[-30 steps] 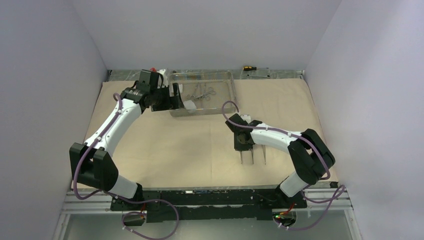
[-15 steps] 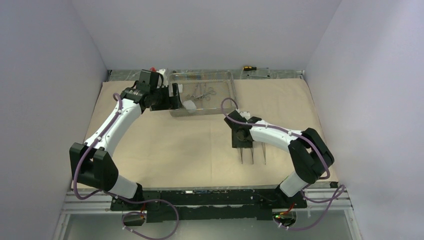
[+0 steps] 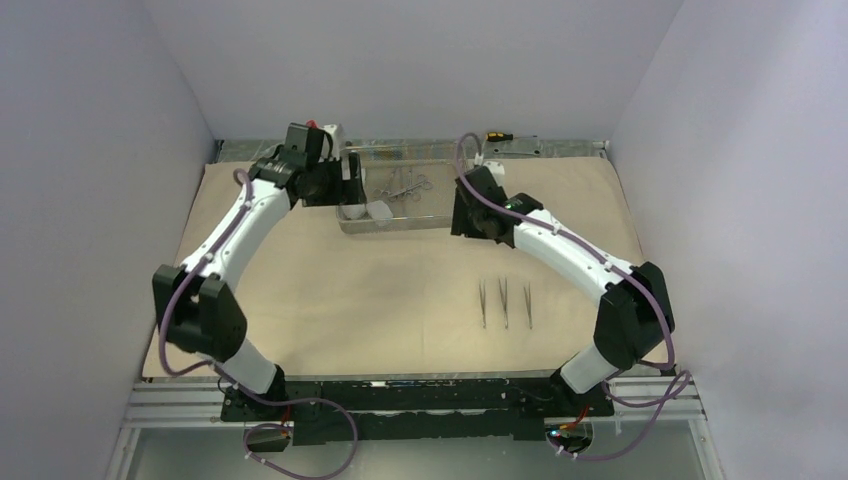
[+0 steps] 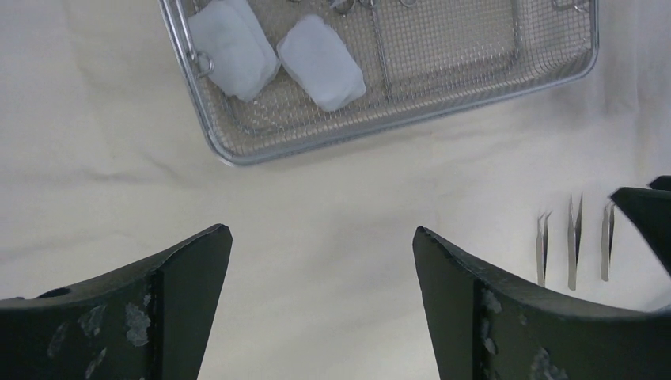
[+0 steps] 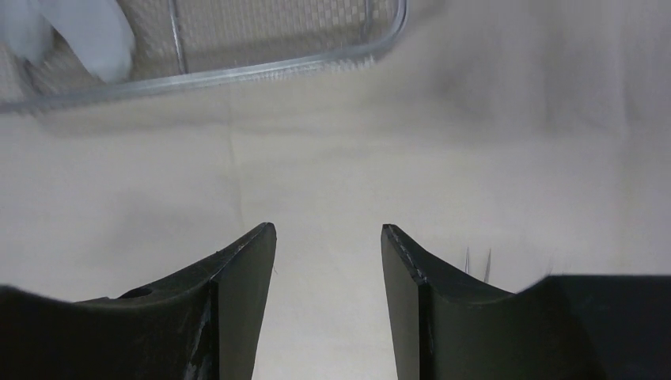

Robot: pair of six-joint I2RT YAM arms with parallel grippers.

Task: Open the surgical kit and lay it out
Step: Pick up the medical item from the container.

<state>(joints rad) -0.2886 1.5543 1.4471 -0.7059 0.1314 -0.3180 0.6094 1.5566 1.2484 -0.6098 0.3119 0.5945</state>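
Observation:
The beige wrap cloth [image 3: 400,290] lies spread over the table. On its far half stands the wire-mesh tray [image 3: 400,224], holding two white gauze pads [image 4: 320,62] at its left end and ring-handled clamps [image 3: 405,185] in the middle. Three tweezers [image 3: 504,303] lie side by side on the cloth, near right. My left gripper [image 3: 348,190] hangs open and holds nothing at the tray's left end; below its fingertips [image 4: 198,241] is bare cloth. My right gripper [image 3: 460,218] hovers open and holds nothing by the tray's right end, above bare cloth [image 5: 328,158].
A yellow-handled screwdriver [image 3: 497,135] and a grey wrench [image 3: 520,147] lie on the metal strip behind the cloth. Purple-grey walls close in the left, right and back. The tray's near rim [image 5: 237,73] crosses the top of the right wrist view.
My right gripper opened, left the third tweezers beside the other two, and swung back and up to the tray's right end. My left arm shifted slightly toward the back.

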